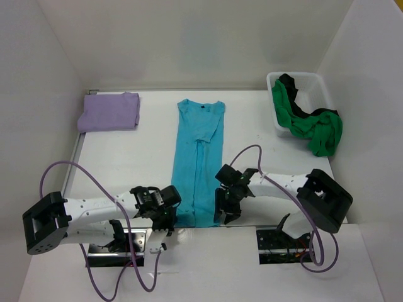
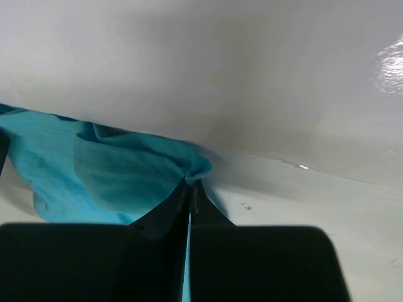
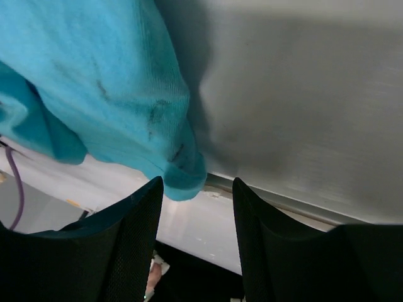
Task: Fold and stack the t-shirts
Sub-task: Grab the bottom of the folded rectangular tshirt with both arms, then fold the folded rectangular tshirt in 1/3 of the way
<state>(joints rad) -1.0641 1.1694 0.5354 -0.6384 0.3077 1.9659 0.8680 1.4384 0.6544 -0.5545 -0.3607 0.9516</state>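
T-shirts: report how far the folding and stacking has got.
Done: the lavender shirt lies folded at the far left. In hand: the turquoise shirt is a long strip; the left gripper is shut on its near hem, the right gripper open beside it. Remaining: the green shirt and black shirt, bunched at the white bin.

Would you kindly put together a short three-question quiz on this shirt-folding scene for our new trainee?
1. True or false: the jaws of the left arm are shut on the turquoise shirt.
2. Where does the folded lavender shirt lie? A: at the far-left corner of the table. B: at its near-right corner. C: on top of the turquoise shirt.
3. Fill the gap: the jaws of the right arm stand ____ at the turquoise shirt's near hem.

Key: 1 true; 2 A; 3 open.
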